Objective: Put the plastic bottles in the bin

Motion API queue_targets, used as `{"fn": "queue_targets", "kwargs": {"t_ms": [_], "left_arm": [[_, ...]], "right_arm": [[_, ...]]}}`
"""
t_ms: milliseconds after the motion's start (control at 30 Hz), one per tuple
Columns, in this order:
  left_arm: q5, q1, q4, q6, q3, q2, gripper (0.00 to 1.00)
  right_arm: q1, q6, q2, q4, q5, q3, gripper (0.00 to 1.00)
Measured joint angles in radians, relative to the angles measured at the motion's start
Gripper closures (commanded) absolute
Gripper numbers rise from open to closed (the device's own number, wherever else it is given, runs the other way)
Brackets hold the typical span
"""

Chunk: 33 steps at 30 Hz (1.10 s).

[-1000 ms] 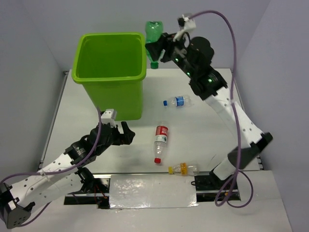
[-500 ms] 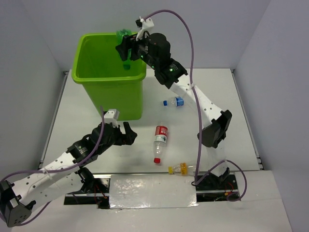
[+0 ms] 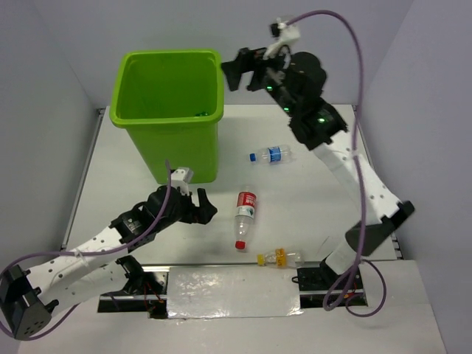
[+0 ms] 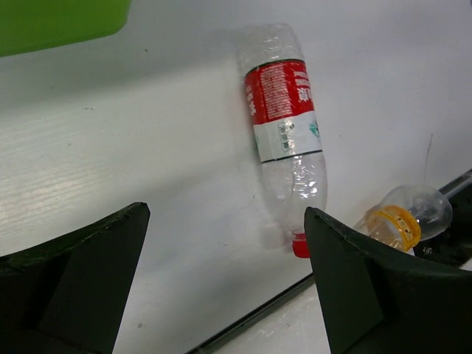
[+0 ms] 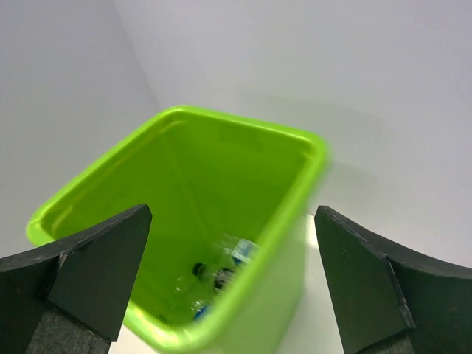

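The bin (image 3: 184, 147) stands upright at the far left of the table (image 3: 317, 214), its mouth open to drops from above. Several bottles (image 5: 221, 274) lie at its bottom, the count unclear. The right gripper (image 3: 242, 70) hangs high beside the bin's far right corner, jaws spread and empty. The left gripper (image 3: 193, 205), jaws also released, hovers low facing the red-label bottle (image 4: 284, 140) — probably the next pick, with nothing between them. 2 more lie well apart: the blue-label bottle (image 3: 273, 155) and the yellow-label bottle (image 3: 279, 257) at the near edge.

I see a white tabletop (image 3: 295, 214), plain pale grey walls (image 3: 59, 59) on three sides, and a shiny foil sheet (image 3: 234, 291) at the near edge.
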Motion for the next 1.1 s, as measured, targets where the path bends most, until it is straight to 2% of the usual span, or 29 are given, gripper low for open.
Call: {"fn": "queue_targets", "kwargs": {"t_ms": [100,233,433,633,800,1100], "left_arm": [[0.032,-0.012,0.024,0.005,0.006,0.034,0.01],[0.056,-0.042,0.056,0.007,0.026,0.102,0.01],[0.055,-0.116,0.082,0.010,0.092,0.229,0.01],[0.056,-0.160,0.110,0.031,0.197,0.420,0.01],[0.048,-0.182,0.124,0.030,0.266,0.554,0.01],[0.025,-0.198,0.142,0.015,0.364,0.761,0.01]], "right_arm": [[-0.092,0.046,-0.124,-0.003,-0.034,-0.121,0.00],[-0.254,0.124,-0.377,0.023,-0.016,-0.459,0.00],[-0.319,0.226,-0.636,0.073,0.010,-0.944,0.00],[-0.362,0.360,-0.721,0.081,0.045,-1.287,0.00],[-0.373,0.419,-0.742,0.081,0.056,-1.407,0.00],[-0.389,0.438,-0.758,0.091,0.069,-1.433,0.00]]}}
